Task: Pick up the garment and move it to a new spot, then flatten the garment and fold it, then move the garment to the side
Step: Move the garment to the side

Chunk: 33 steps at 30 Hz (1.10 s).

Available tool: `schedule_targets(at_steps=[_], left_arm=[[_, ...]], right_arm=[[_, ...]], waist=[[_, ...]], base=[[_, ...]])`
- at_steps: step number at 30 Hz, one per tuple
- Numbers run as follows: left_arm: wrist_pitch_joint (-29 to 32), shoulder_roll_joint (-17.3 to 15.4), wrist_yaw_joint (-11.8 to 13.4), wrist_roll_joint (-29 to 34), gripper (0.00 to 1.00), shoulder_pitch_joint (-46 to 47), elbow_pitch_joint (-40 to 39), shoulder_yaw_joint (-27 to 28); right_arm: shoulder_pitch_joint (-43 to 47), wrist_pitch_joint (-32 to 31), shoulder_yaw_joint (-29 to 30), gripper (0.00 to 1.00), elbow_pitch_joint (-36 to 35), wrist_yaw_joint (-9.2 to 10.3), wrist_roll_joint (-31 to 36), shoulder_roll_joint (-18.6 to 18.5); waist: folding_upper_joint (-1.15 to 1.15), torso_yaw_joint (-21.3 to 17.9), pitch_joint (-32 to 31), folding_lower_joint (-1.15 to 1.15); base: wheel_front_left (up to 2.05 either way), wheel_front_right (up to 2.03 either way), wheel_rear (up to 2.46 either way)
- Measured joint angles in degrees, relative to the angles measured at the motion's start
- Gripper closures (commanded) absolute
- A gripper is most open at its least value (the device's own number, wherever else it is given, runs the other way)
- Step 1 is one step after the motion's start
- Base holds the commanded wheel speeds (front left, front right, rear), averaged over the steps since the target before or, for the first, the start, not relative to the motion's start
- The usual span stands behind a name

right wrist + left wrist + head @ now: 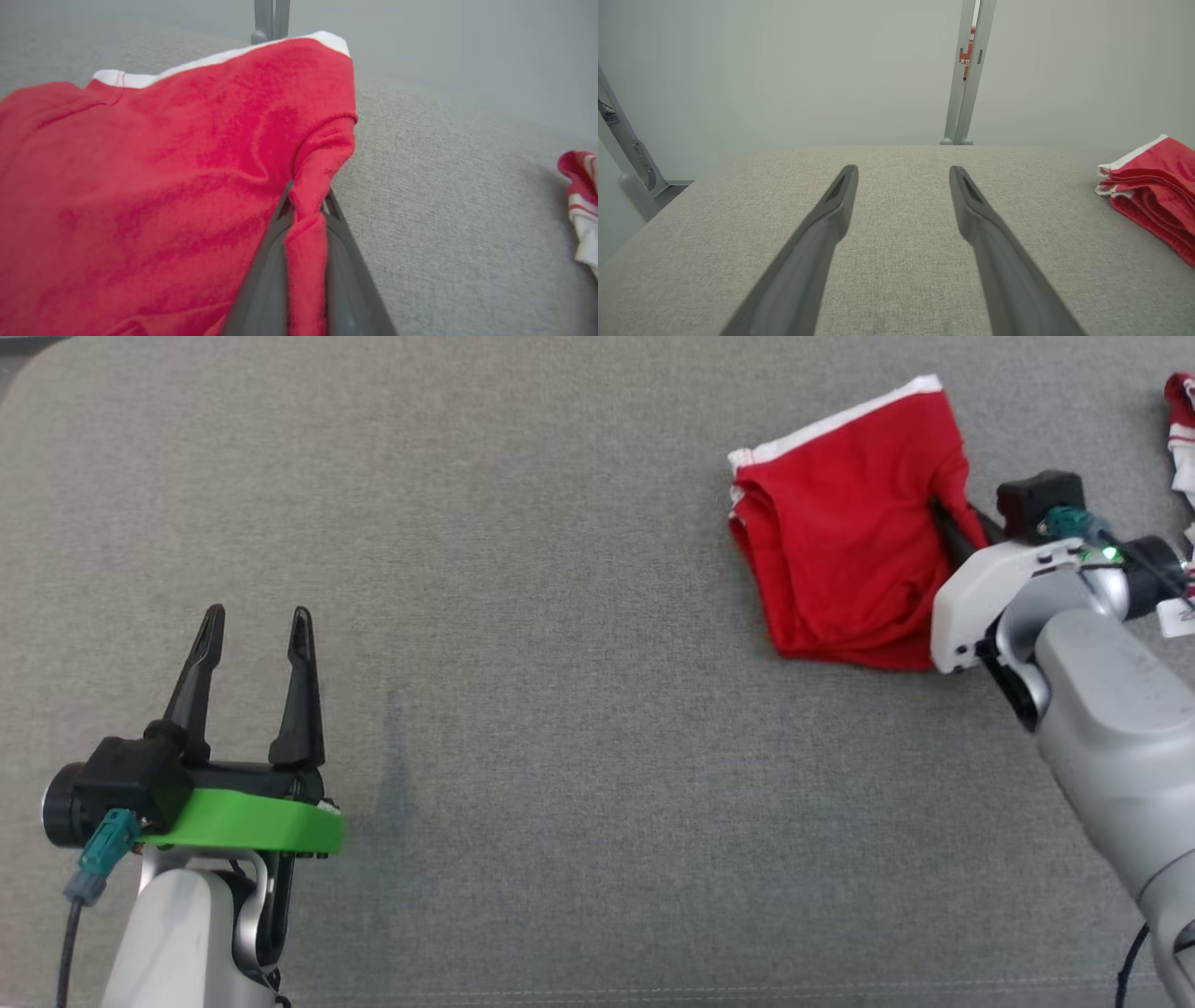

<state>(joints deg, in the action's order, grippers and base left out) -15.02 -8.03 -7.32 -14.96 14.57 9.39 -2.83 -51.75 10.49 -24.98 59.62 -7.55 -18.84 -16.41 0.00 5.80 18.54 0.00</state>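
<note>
Left gripper (pixel 258 613), in the head view, is sitting at the lower left with its two dark fingers spread apart and pointing up the frame, holding nothing. Two grippers are showing here. The right gripper (pixel 954 530) is reaching in from the lower right, its fingers pressed together on the right-hand edge of the one red garment (pixel 845 532). That garment is lying bunched at the upper right on the grey fabric surface (pixel 560 616). Its white-trimmed edge is facing the top of the frame and slanting upward to the right. It is looking about as wide as it is tall, so its long axis cannot be told. One second cloth (pixel 1182 420), red and white, is poking in at the far upper right edge, apart from the garment.

Through the left wrist view, the left gripper (pixel 903 172) is hanging over bare grey surface (pixel 691 261), its fingers standing wide apart. The garment (pixel 1157 186) is lying at the right edge in stacked folds, white trim toward the upper left. One grey post (pixel 966 70) is rising behind the surface's far edge.

Along the right wrist view, the right gripper (pixel 308 205) is pinching a narrow fold of the garment (pixel 163 186), which is running down between the fingers. Red cloth is spreading across the left half, white trim along the top. The second cloth (pixel 581 205) is lying at the right edge, well apart.
</note>
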Motion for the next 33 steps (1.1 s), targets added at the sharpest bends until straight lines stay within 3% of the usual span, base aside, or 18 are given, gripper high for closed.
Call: schedule_targets(at_steps=[18,25,33], left_arm=[[1.14,-9.59,-0.08,0.41,0.0,4.68,-5.58,-3.16],[4.0,-12.16,-0.08,0.8,0.0,4.71,-10.76,-3.85],[6.67,-14.25,-0.07,0.81,0.0,4.67,-15.0,-3.81]], right_arm=[[-8.28,-7.86,-4.27,1.0,-16.88,0.0,-10.58,-20.68],[-8.7,-10.62,-2.4,1.0,-19.46,0.0,-11.87,-25.27],[-12.92,-12.83,0.34,1.0,-17.16,0.0,-10.01,-25.81]], waist=[[0.0,-12.38,10.98,0.01],[0.0,-16.86,14.4,0.0],[0.0,-19.36,17.69,0.01]], base=[[0.0,0.0,0.0],[0.0,0.0,0.0],[0.0,0.0,0.0]])
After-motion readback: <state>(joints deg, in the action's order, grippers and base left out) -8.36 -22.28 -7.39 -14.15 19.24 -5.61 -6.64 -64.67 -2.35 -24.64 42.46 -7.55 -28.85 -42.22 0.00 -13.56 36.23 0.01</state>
